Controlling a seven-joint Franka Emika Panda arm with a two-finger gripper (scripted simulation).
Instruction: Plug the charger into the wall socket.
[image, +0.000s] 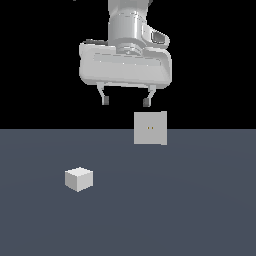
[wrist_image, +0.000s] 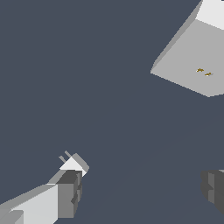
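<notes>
Daylight shows between our claw's (image: 126, 101) two fingers: they are spread wide and grip nothing, hanging high over the dark grey tabletop (image: 190, 210) in the exterior view. We see the charger (image: 78, 179), a small white-grey cube, resting on the tabletop toward the exterior view's left, well apart from the claw and lower in that picture. We see the wall socket (image: 150, 128) standing upright farther back, a light-grey square plate with two tiny yellowish holes at its centre, just below the claw's fingertip on the exterior view's right and clear of it. Charger and wall socket are well apart, with bare tabletop between them.

In the wrist view our fingers (wrist_image: 69, 194) frame the scene, one at each lower corner. The charger (wrist_image: 74, 165) peeks out just past one fingertip, two short prongs showing on it; we cannot tell whether it touches the finger there. The wall socket (wrist_image: 192, 61) lies across the far corner, its holes plain to see.
</notes>
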